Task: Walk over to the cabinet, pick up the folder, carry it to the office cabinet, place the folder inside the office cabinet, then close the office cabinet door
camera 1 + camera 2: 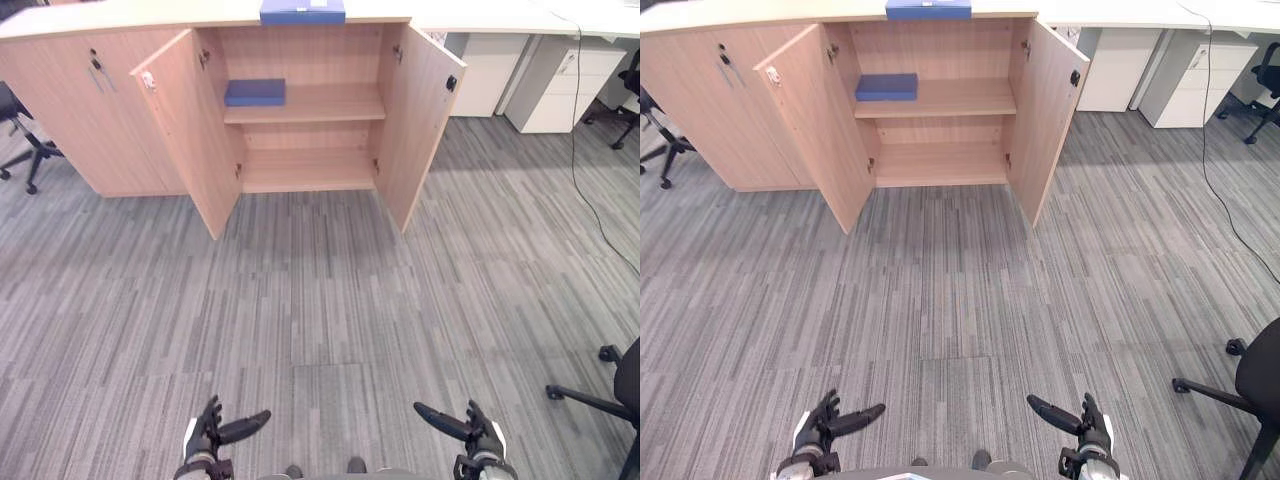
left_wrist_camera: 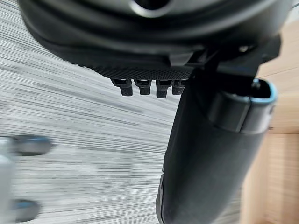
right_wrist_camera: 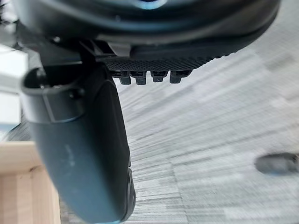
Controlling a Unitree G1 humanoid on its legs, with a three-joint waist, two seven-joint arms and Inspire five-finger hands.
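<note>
Light wooden cabinet (image 1: 310,60), doors open; blue flat folder (image 1: 302,10) on its top, a second blue item (image 1: 255,92), possibly another folder, on the shelf. Left hand (image 1: 210,435) and right hand (image 1: 478,432) hang low, empty, fingers relaxed. Risks: clipping the projecting right door (image 1: 418,110) on approach, or grasping the wrong blue item.

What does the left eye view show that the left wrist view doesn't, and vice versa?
Left eye view: the open cabinet with both doors swung out, a blue folder on its top, a second blue folder on the upper shelf, the right robot hand, an office chair. Left wrist view: the left robot hand from close, fingers relaxed, holding nothing. Shared: the left robot hand, grey carpet, the cabinet's light wood.
</note>
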